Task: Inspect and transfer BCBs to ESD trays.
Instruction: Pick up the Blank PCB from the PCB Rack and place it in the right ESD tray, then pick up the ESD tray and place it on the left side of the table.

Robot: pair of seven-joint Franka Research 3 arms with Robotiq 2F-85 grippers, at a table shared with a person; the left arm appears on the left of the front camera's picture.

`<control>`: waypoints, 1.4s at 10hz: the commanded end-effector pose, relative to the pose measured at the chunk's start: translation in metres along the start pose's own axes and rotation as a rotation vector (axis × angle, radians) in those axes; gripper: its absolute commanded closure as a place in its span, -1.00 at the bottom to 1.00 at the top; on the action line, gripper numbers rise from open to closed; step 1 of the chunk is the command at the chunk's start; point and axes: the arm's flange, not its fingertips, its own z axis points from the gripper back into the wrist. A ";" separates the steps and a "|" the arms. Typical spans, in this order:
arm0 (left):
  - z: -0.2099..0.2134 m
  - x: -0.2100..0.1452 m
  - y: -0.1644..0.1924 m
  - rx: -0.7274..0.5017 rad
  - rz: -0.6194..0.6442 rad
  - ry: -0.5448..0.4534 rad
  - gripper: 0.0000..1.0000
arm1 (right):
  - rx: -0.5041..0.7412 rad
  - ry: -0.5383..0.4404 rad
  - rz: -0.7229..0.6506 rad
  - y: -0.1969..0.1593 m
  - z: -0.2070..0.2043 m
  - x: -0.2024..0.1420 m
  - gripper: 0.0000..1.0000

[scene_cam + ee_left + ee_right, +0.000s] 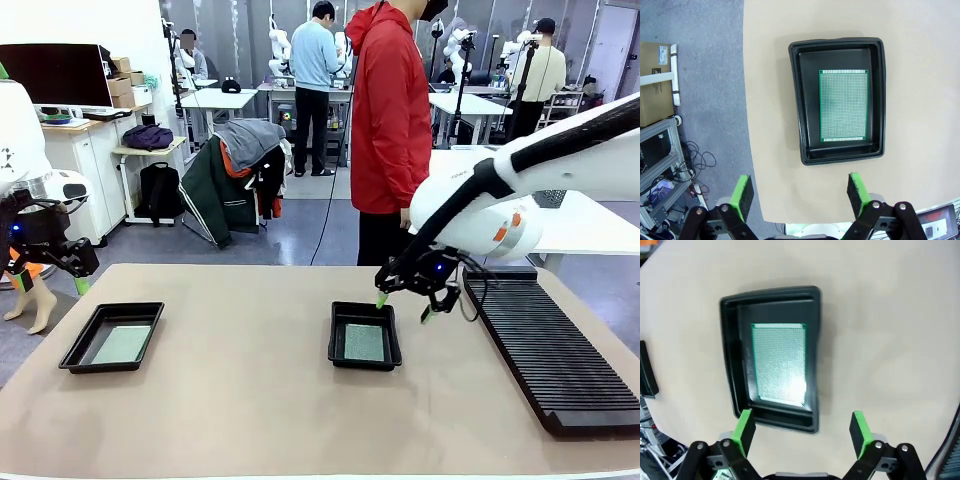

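Both tools, left (799,195) and right (801,430), are released; each thin, stiff, light board (778,364) is best pinched by its edges.

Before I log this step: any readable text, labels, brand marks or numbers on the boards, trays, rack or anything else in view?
None can be read.
Cardboard box: a white label at its top edge, print too small to read.
Board in the left tray: bare hole grid, no legible marking.
Board in the right tray: glare, no legible marking.
Black slotted rack: no marking that I can make out.
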 end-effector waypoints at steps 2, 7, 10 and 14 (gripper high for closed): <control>-0.002 0.000 0.001 0.001 0.003 -0.004 -1.00 | -0.070 0.045 0.009 0.009 0.035 0.002 -1.00; -0.002 0.000 0.001 0.001 0.003 -0.004 -1.00 | -0.059 0.047 0.018 0.007 0.043 -0.001 -1.00; -0.002 0.000 0.001 0.001 0.003 -0.004 -1.00 | -0.059 0.047 0.018 0.007 0.043 -0.001 -1.00; -0.002 0.000 0.001 0.001 0.003 -0.004 -1.00 | -0.059 0.047 0.018 0.007 0.043 -0.001 -1.00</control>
